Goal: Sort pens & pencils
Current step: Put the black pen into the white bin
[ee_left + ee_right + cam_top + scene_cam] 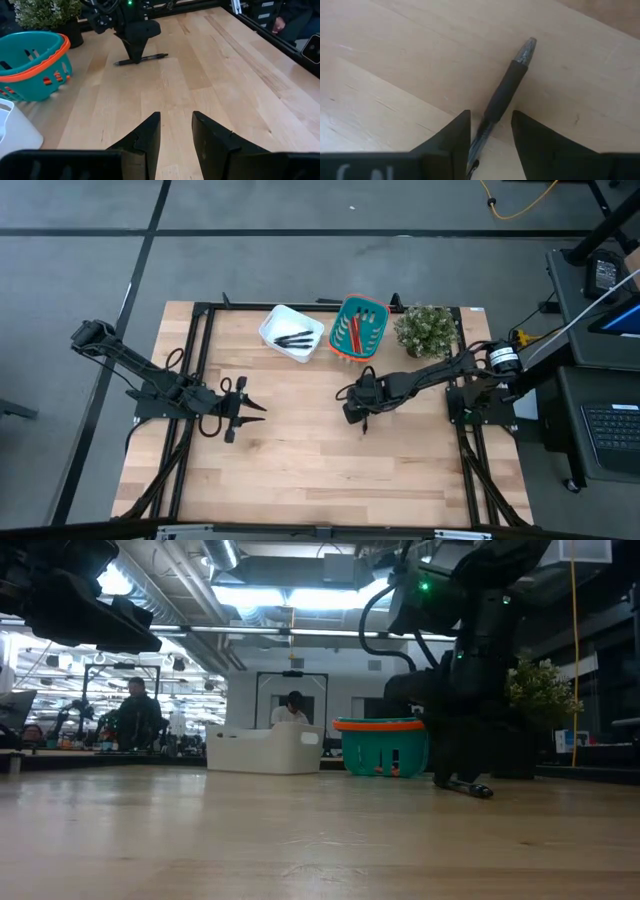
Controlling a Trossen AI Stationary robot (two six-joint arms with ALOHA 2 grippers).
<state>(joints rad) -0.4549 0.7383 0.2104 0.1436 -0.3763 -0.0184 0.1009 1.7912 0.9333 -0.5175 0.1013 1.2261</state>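
One pen [506, 90] lies flat on the bare table [300, 460], black with a silvery tip, near the middle and a little toward the right; it looks to be the last stray one. The right gripper [490, 132] is down over it, fingers parted with the barrel running between them, not visibly pinched yet; that straddle lets a simple close catch the thin stick across its width. Behind, at the table's far edge, the white tray [291, 332] already has black pens [293, 339] in it; just beside it the teal basket [359, 328] keeps the red pencils [355, 330]; so I'd say this pen is bound for the tray. A plant [426, 330] stands beside the basket. The left gripper [250, 409] waits over the left side, fingers apart, holding nothing, well clear of the work.
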